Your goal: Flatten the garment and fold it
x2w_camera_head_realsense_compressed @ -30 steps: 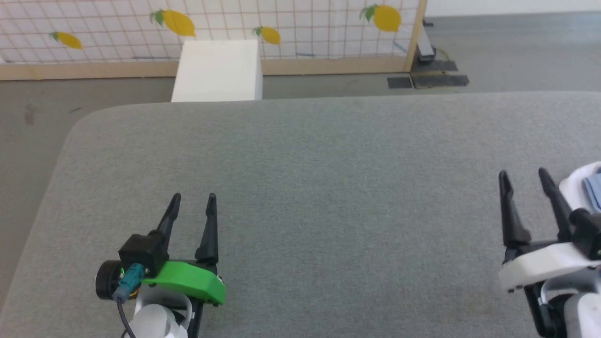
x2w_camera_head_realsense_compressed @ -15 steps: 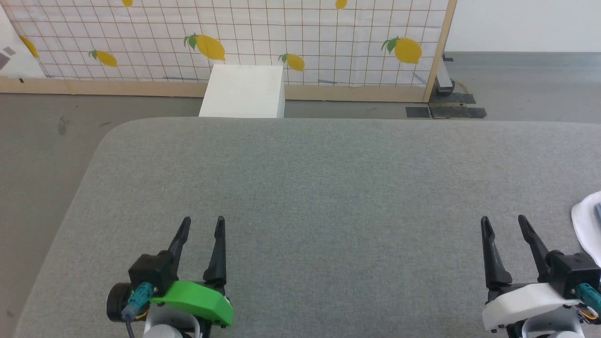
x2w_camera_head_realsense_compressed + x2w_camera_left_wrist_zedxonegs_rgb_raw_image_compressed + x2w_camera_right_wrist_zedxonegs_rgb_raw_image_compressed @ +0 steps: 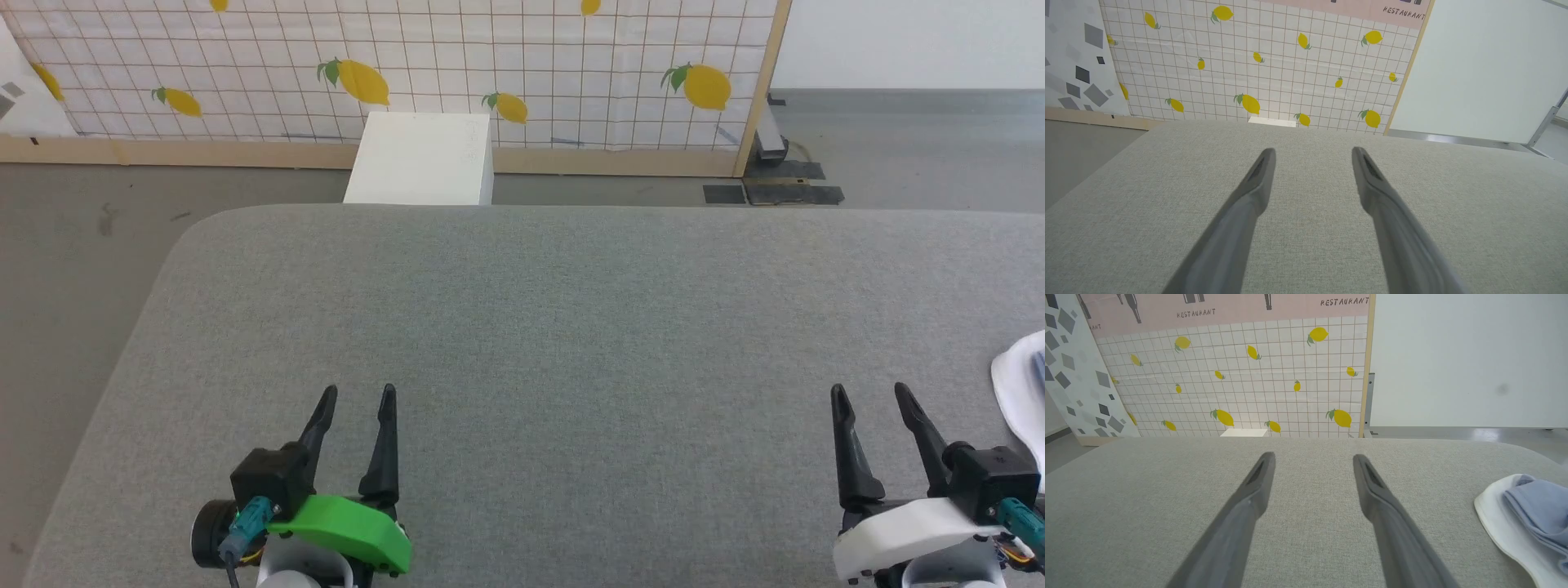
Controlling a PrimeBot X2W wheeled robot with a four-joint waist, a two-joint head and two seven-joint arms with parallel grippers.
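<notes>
The garment point(image 3: 1527, 516) lies bunched on the grey padded table at the right edge, a white part with a light-blue fold on top; in the head view just its white edge point(image 3: 1020, 392) shows. My right gripper point(image 3: 869, 392) hovers open just left of it, nothing between its fingers, which the right wrist view point(image 3: 1312, 457) shows spread over bare cloth. My left gripper point(image 3: 357, 394) stands open at the lower left, far from the garment, over bare table point(image 3: 1312, 151).
The grey table point(image 3: 531, 327) has a rounded far-left corner with floor beyond. A white box point(image 3: 420, 159) stands on the floor behind the far edge, before a lemon-patterned partition point(image 3: 490, 65). A black floor bracket point(image 3: 771, 192) lies at the far right.
The head camera tilted up and panned, so the whole picture shifted. Both grippers sit lower in view, and less of the garment shows at the right edge. Both stay open.
</notes>
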